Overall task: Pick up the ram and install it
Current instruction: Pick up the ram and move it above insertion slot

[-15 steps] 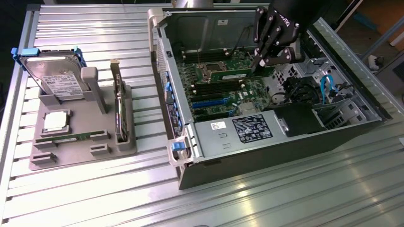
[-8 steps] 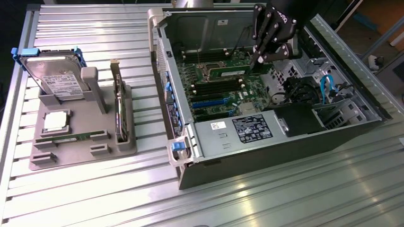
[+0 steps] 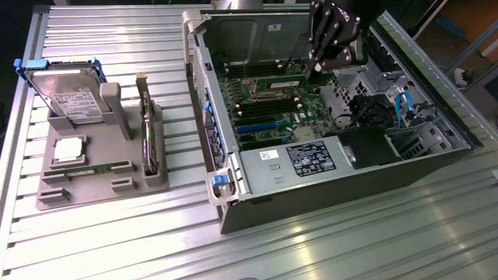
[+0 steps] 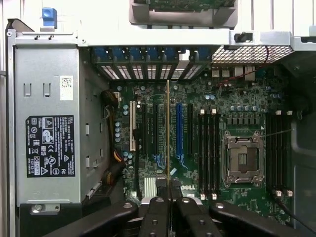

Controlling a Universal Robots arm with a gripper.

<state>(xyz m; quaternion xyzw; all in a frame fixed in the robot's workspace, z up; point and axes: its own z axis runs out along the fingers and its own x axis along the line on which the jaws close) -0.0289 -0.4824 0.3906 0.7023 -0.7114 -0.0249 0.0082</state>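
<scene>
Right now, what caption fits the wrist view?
End effector grips the ram edge-on over the motherboard inside the open computer case.

The ram [image 3: 274, 83] is a long, narrow green board with dark chips and a pale label; it hangs inside the open computer case [image 3: 311, 195], just above the motherboard [image 3: 265, 119]; the wrist view shows it edge-on, a thin line pinched in the closed gripper [image 4: 168, 200].

surface: ribbed metal table [image 3: 327, 245] | light: bright glare on slats | beyond: brown panel [image 3: 476, 14], exterior view's right
</scene>
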